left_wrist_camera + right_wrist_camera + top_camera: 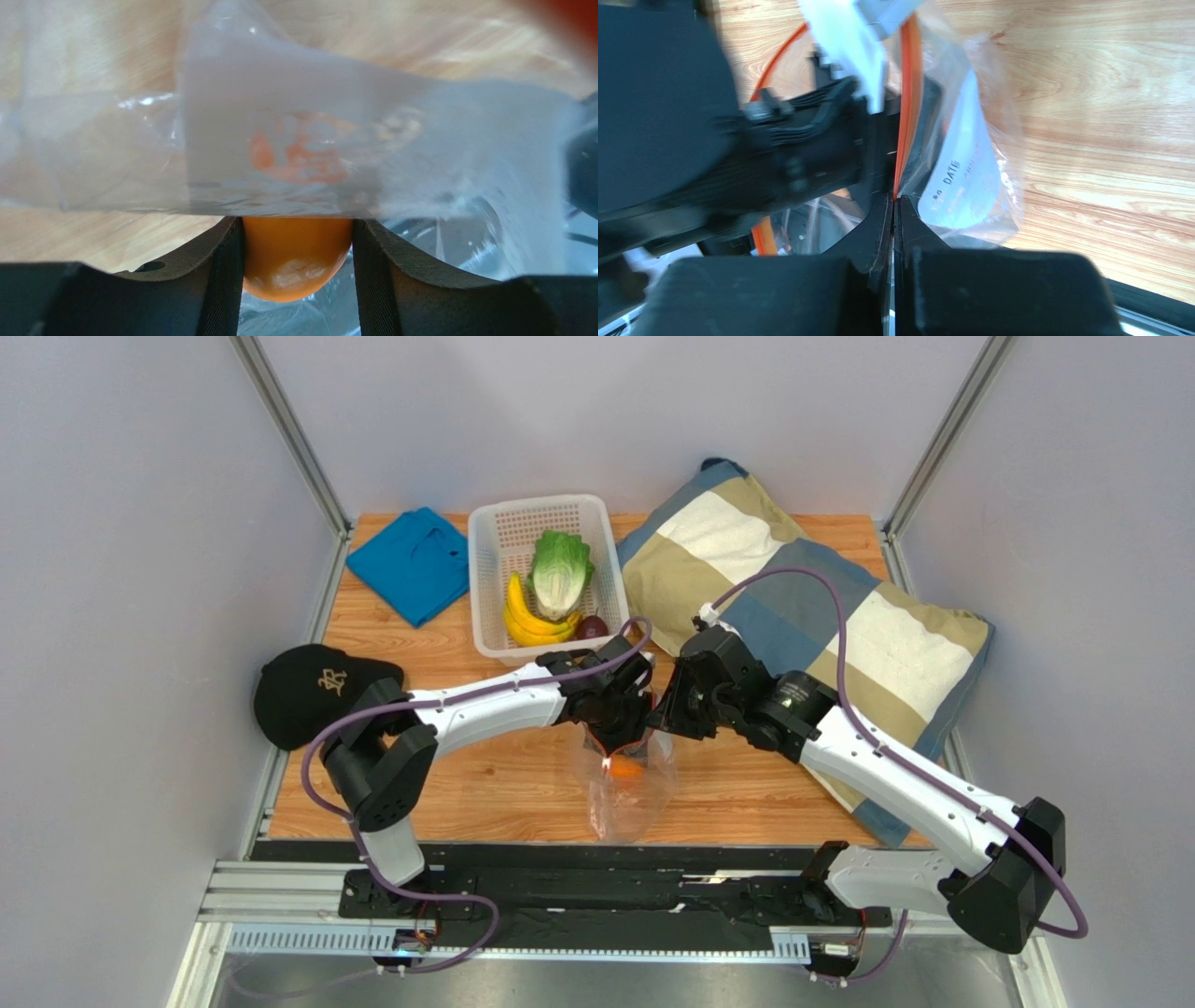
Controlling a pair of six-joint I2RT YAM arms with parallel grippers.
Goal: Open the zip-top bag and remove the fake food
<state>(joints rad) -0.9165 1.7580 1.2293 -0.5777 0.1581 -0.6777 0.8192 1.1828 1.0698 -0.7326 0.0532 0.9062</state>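
The clear zip-top bag hangs at the table's front middle, its mouth held up between both arms. My left gripper reaches into the bag's mouth and is shut on the round orange, which sits between its two black fingers. My right gripper is shut on the bag's orange-red zip strip and holds that edge up; the white label shows beside it. The yellow banana bunch, the green-white lettuce head and the small dark purple fruit lie in the white basket.
A blue cloth lies at the back left and a black cap at the left edge. A large checked pillow covers the right side. Grey walls close in the sides and the back.
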